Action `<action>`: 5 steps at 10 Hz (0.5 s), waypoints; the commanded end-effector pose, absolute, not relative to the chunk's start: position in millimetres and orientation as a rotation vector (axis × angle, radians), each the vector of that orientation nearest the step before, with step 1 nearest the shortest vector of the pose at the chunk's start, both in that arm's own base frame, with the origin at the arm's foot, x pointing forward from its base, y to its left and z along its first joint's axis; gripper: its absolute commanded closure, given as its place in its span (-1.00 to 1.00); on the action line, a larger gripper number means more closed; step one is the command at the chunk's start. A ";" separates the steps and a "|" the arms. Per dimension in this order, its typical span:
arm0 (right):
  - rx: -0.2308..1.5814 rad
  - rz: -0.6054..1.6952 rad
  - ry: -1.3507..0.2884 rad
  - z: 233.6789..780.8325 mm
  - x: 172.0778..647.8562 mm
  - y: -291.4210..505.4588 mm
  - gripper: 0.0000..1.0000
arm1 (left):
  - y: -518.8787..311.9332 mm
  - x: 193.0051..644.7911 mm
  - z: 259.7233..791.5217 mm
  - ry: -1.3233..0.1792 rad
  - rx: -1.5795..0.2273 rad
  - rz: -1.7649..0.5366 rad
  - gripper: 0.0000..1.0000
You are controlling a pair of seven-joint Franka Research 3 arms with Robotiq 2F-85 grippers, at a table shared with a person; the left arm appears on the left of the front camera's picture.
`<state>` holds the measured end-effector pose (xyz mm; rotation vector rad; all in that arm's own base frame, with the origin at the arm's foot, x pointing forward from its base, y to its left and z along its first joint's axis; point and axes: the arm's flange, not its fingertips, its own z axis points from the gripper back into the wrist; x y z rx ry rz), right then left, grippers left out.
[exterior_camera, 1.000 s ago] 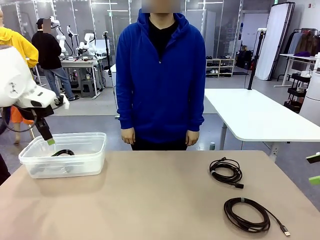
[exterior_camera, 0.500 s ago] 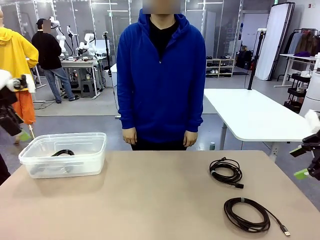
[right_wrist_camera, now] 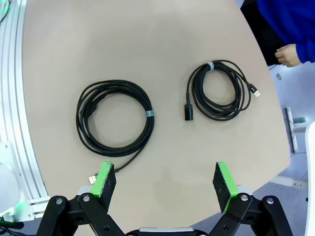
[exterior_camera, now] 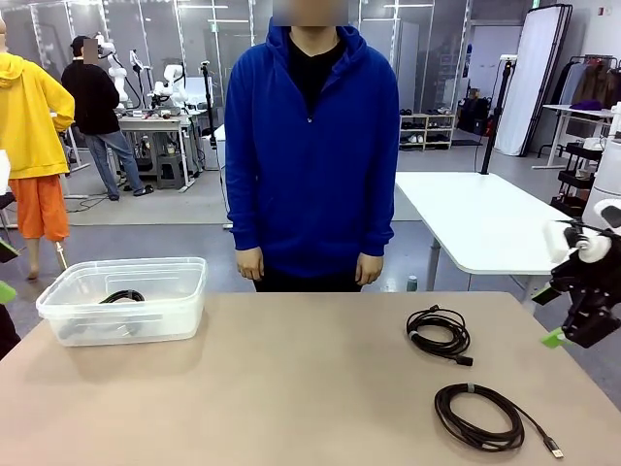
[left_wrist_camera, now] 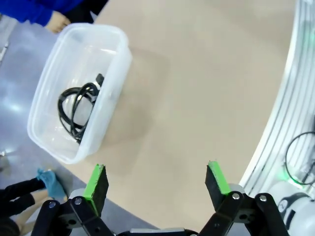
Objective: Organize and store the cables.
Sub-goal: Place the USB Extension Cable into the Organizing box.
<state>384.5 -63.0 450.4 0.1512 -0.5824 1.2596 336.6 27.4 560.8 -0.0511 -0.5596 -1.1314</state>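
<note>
two coils to store, one binned; both grippers spread, empty

cables: larger coil (right_wrist_camera: 114, 117) and smaller coil (right_wrist_camera: 216, 91) lie flat on the table's (exterior_camera: 291, 388) right side, near each other but apart. each has a pale tie (right_wrist_camera: 149, 114). a third coil (left_wrist_camera: 76, 110) lies inside the clear bin (left_wrist_camera: 115, 59) at the table's far left.

right gripper (right_wrist_camera: 165, 179) hangs raised at the table's right edge, to the right of the two coils, jaws wide apart, nothing between them. left gripper (left_wrist_camera: 157, 179) is raised off near the bin, jaws likewise wide, empty.

judged step: right arm picks a coil. advice: come straight down over one side of the ring, near the tie where the strands bunch, so all loops are pinched together. mind the larger coil's loose plug tail, which could snag.

person (exterior_camera: 310, 146) stands at the far edge, hands down.

writing: none readable on cables or bin.
</note>
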 end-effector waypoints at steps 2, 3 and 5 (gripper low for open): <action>0.125 1.213 -0.503 434.8 394.0 -33.7 -1.00 | 33.0 332.0 555.1 -0.553 -0.082 -1.159 -1.00; 0.136 1.166 -0.519 435.5 391.9 -32.9 -1.00 | 35.0 337.2 554.2 -0.553 -0.088 -1.169 -1.00; 0.135 1.249 -0.542 441.2 392.6 -44.3 -1.00 | 32.1 333.6 551.0 -0.555 -0.068 -1.151 -1.00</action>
